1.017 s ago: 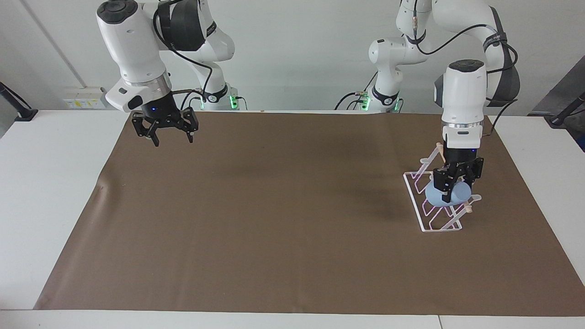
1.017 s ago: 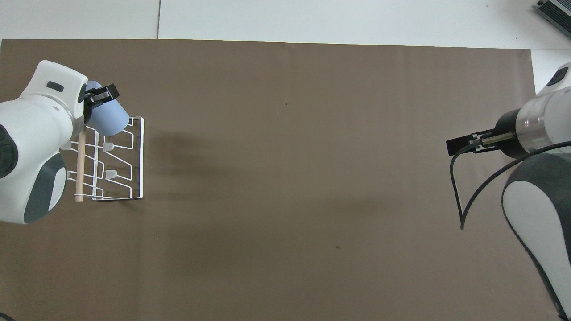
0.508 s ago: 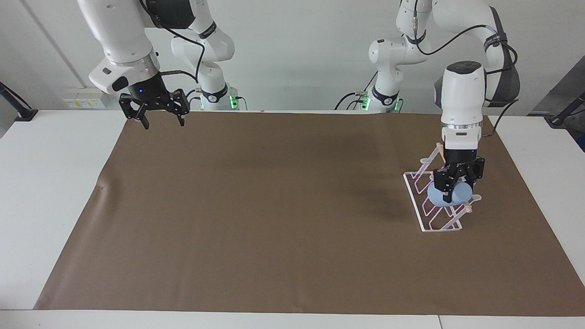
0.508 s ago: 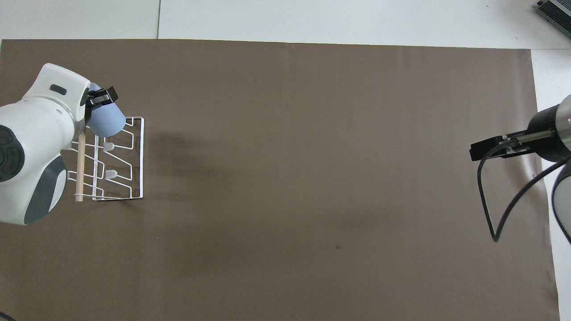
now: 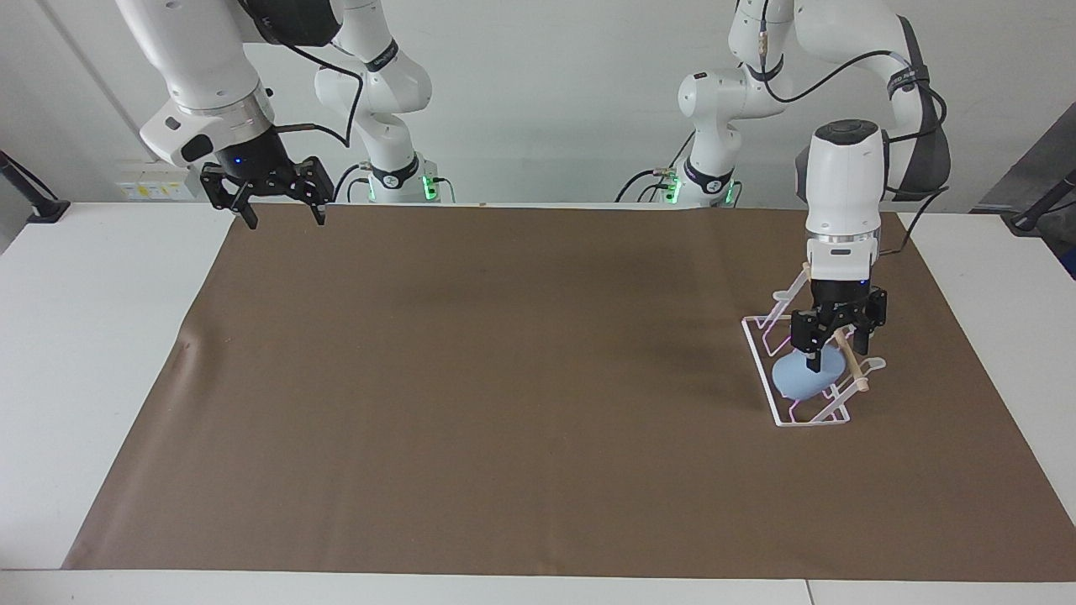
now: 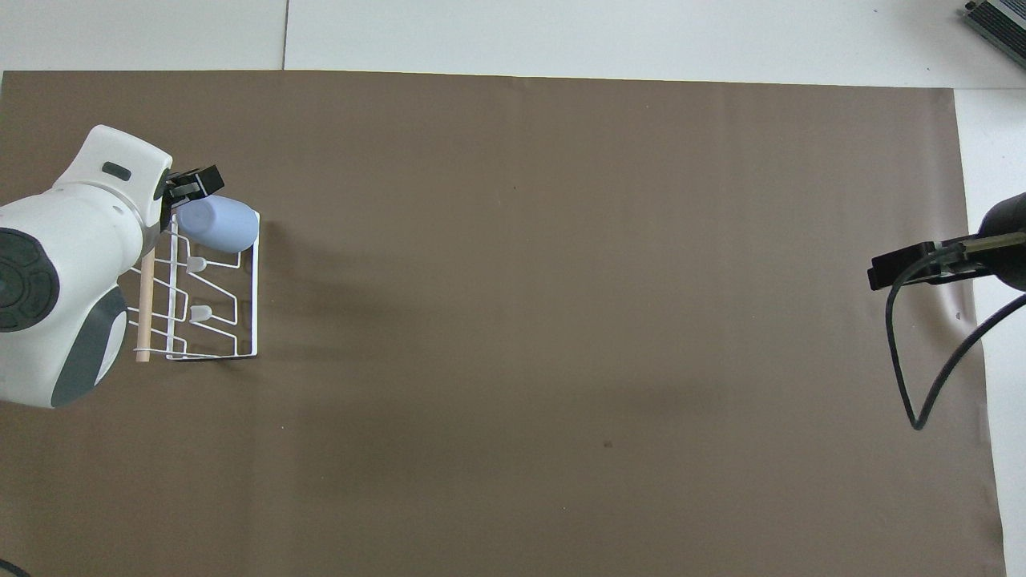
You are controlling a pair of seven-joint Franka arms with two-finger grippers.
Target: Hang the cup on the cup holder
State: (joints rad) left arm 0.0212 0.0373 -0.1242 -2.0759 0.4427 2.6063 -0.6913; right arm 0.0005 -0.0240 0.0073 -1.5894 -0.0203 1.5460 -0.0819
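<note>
The light-blue cup (image 5: pixel 799 378) (image 6: pixel 218 224) lies tilted on the white wire cup holder (image 5: pixel 807 418) (image 6: pixel 244 320), at the holder's end farthest from the robots. The holder stands toward the left arm's end of the table, with a wooden dowel (image 5: pixel 851 360) (image 6: pixel 145 304) along its top. My left gripper (image 5: pixel 837 349) (image 6: pixel 183 196) hangs open just above the cup, its jaws apart and gripping nothing. My right gripper (image 5: pixel 282 214) (image 6: pixel 914 266) is open and raised over the mat's edge at the right arm's end.
A brown mat (image 5: pixel 504 403) (image 6: pixel 561 320) covers most of the white table (image 5: pixel 84 336). A black cable (image 6: pixel 922 361) dangles from the right arm. A grey device (image 6: pixel 998 20) sits at the table's corner farthest from the robots.
The left gripper opened a little; the cup dropped lower onto the holder. The right arm lifted and drew back toward its own end of the table.
</note>
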